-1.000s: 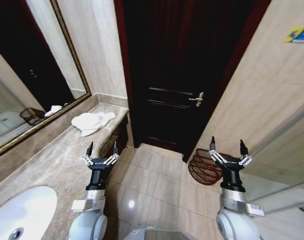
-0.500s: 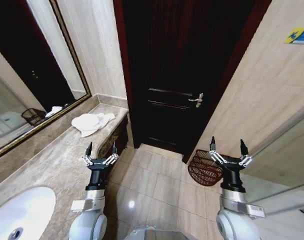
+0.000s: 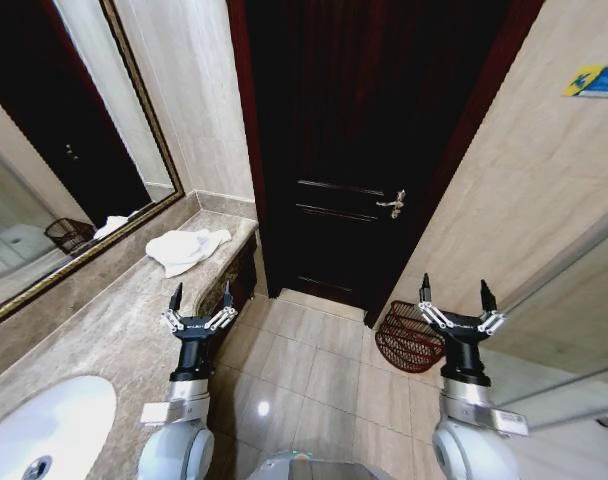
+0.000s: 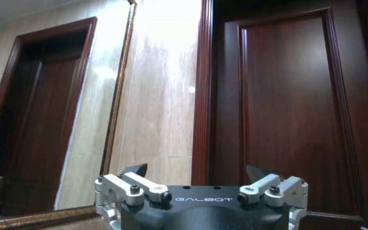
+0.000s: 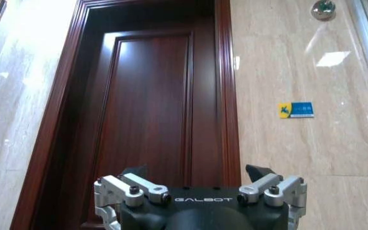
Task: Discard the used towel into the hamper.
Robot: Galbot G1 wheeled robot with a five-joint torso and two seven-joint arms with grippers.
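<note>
Where right gripper [image 3: 453, 294] overlaps it, hamper [image 3: 408, 338] half-hidden

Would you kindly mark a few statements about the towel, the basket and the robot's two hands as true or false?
1. The crumpled white towel lies on the marble counter. True.
2. The left hand grips the towel. False: it is open, empty and short of the towel.
3. The dark reddish-brown wire hamper stands on the tiled floor by the wall. True.
4. The right hand is shut. False: it is open and raised.
</note>
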